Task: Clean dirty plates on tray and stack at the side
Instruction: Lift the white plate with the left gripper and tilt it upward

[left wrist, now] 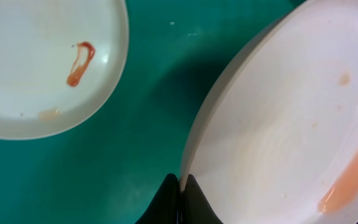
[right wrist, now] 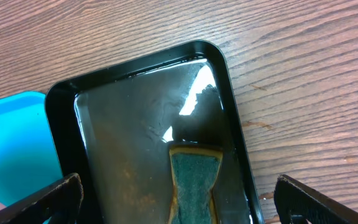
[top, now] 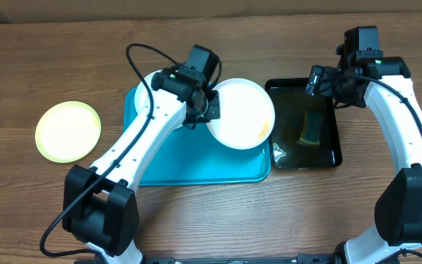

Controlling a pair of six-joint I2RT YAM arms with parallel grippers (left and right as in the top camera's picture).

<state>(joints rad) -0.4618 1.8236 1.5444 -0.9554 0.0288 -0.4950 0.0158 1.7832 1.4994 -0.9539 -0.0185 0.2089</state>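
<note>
Robot lab bench.
Two white robot arms (top: 149, 128) at a wood-grain surface (top: 218, 220) with a turquoise tray (top: 196, 172) and black basin (top: 288, 103).

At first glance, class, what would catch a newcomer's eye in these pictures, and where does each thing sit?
The white plate with an orange smear stands out, pinched at its rim by the left gripper over the right end of the turquoise tray. A yellow-green plate lies alone on the wooden table at far left, and a sponge sits in the water-filled black basin at right.
</note>
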